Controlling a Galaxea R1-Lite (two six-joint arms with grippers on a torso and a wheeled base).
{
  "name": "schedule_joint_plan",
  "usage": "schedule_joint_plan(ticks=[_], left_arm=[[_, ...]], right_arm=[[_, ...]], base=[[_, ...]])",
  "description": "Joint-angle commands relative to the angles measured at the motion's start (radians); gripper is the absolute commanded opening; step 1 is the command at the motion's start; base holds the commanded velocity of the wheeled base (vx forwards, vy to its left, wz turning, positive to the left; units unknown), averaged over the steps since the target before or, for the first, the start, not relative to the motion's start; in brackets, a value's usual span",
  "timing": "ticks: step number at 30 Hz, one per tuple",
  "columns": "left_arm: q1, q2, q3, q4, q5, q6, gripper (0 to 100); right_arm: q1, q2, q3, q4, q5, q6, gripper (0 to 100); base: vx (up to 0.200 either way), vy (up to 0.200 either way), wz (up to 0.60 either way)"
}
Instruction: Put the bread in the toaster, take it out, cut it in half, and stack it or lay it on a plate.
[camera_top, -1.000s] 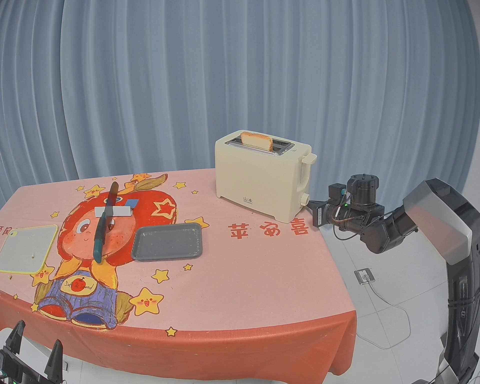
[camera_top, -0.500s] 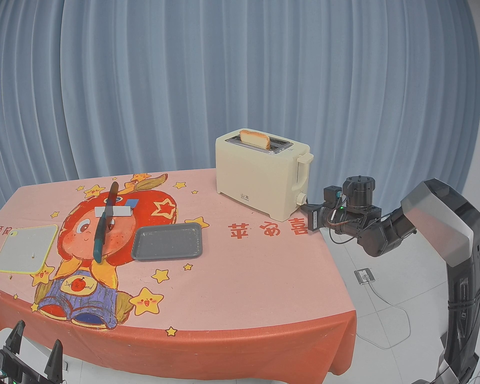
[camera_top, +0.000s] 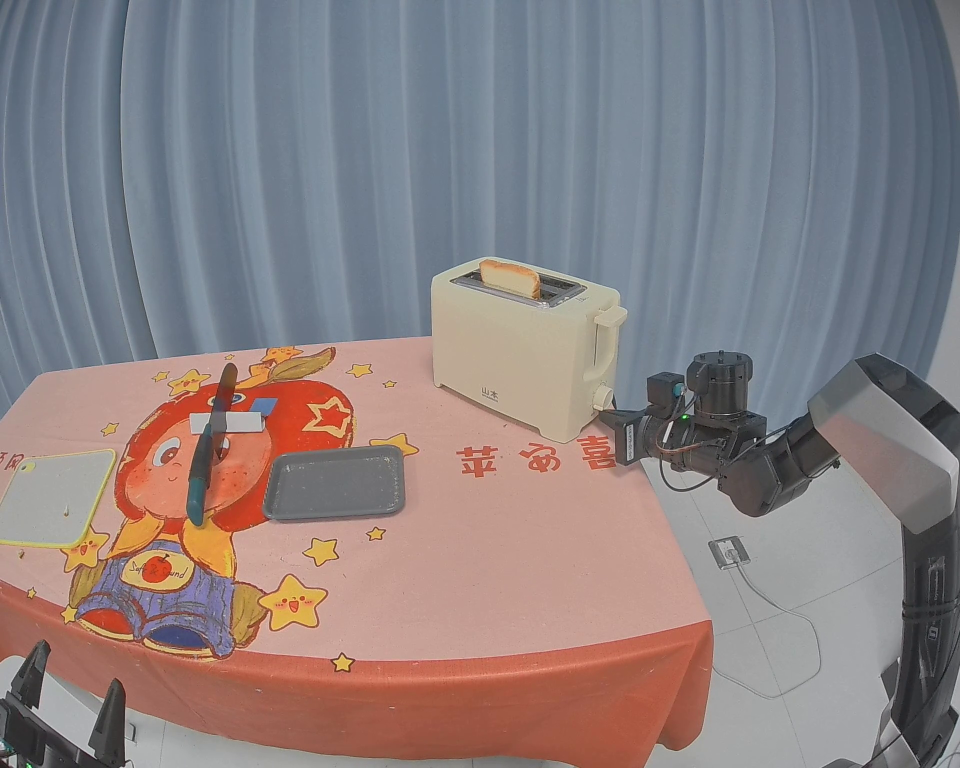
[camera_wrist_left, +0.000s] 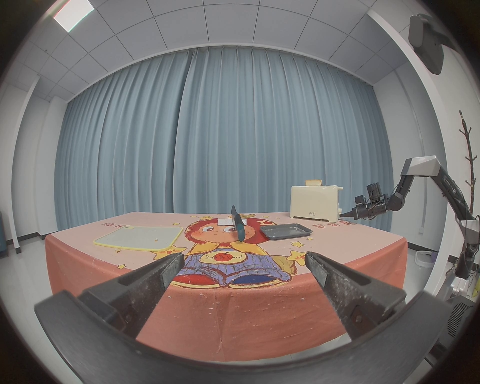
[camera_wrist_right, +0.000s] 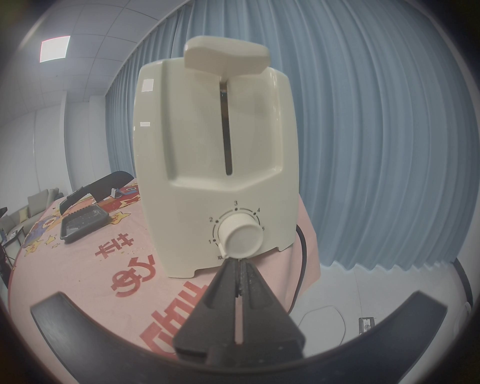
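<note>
A cream toaster (camera_top: 520, 350) stands at the table's far right, and a browned bread slice (camera_top: 510, 277) pokes up out of its slot. Its lever (camera_wrist_right: 226, 55) sits at the top of its track. My right gripper (camera_top: 610, 410) is shut and empty, level with the toaster's end face, its tips just under the dial (camera_wrist_right: 241, 239). A grey tray (camera_top: 335, 483) lies mid-table. Left of it a teal-handled knife (camera_top: 205, 445) leans on a white rest (camera_top: 227, 422). My left gripper (camera_wrist_left: 242, 272) is open just in front of the table's front left edge.
A pale cutting board (camera_top: 52, 497) with a yellow rim lies at the table's left edge. The toaster's black cord (camera_wrist_right: 300, 270) drops off the right edge behind it. The cartoon-printed pink cloth (camera_top: 480, 560) is bare in front of the toaster.
My right gripper moved left up to the toaster's dial end, and the toaster shifted slightly left. Over the last half second almost nothing moved. The left arm stayed still.
</note>
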Motion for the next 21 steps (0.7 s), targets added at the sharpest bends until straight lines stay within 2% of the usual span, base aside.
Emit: schedule_joint_plan(ticks=[1, 21], left_arm=[[0.0, 0.001, 0.018, -0.001, 0.002, 0.0, 100], [0.0, 0.001, 0.018, -0.001, 0.0, 0.0, 100]], right_arm=[[0.005, -0.019, 0.003, 0.0, -0.002, -0.001, 0], [0.013, -0.032, 0.015, 0.0, -0.01, -0.001, 0]], base=[[0.0, 0.0, 0.0], [0.0, 0.0, 0.0]])
